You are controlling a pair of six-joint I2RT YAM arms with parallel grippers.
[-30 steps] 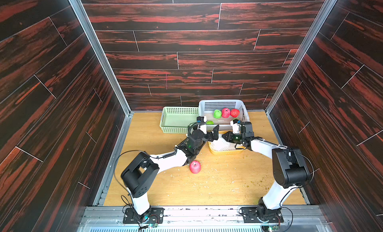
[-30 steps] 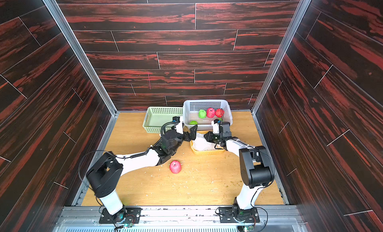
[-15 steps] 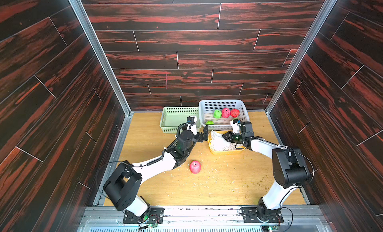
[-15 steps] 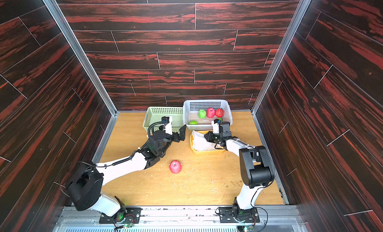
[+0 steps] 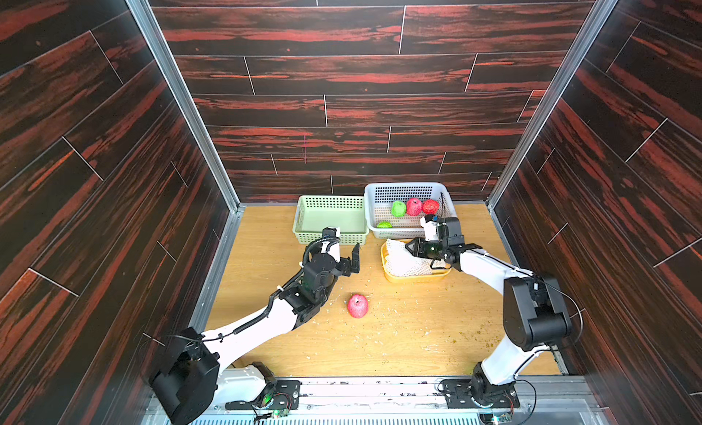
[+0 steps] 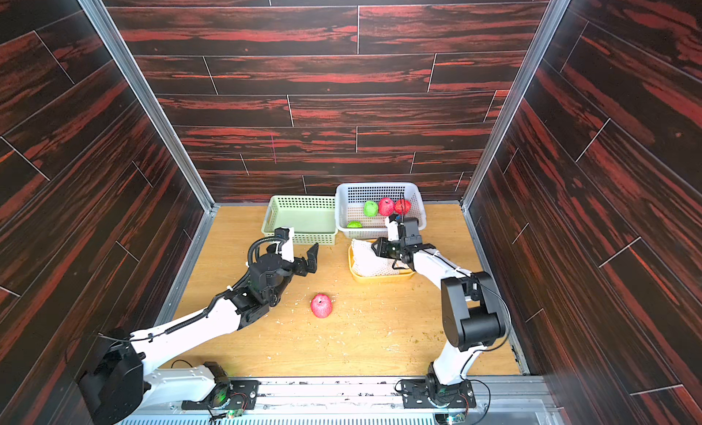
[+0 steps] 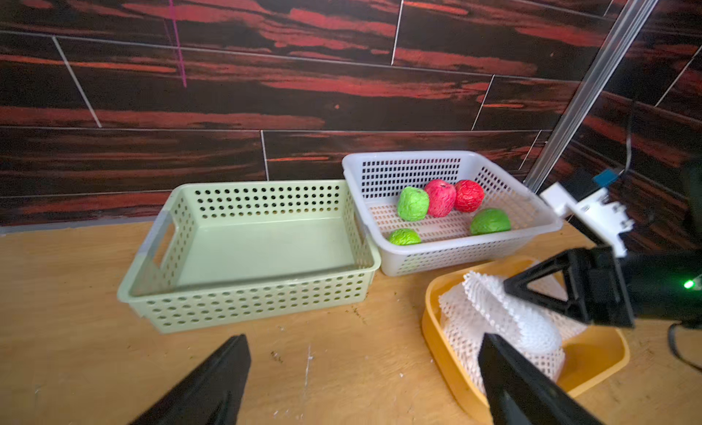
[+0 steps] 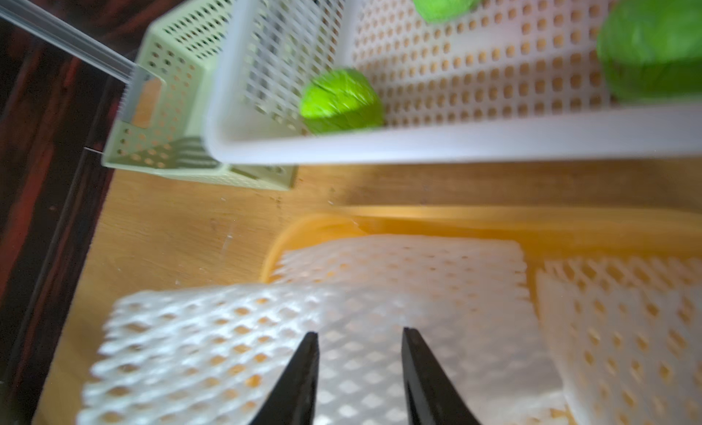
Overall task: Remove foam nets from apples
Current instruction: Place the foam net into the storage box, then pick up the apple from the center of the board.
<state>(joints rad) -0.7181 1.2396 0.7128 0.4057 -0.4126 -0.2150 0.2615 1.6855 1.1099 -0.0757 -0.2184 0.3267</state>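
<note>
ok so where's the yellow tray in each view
Top view: yellow tray right of centre, just in front of the white basket.
Top view: same spot, yellow tray in front of the white basket.
Left wrist: yellow tray in front of the white basket, foam nets in it.
Right wrist: its rim shows between the foam nets and the white basket.
Shared landmark: the white basket.

The pale green perforated basket [image 7: 243, 305] and the white perforated basket [image 7: 456, 258] look like rigid, smooth plastic with a slight sheen, as does the yellow-orange shallow tray [image 7: 432, 328]. The white foam nets [image 7: 490, 313] are soft, matt, open mesh. The light wooden desk [image 7: 76, 347] is matt and scuffed, and the red and green apples [image 7: 413, 203] look dull and wrinkled.
</note>
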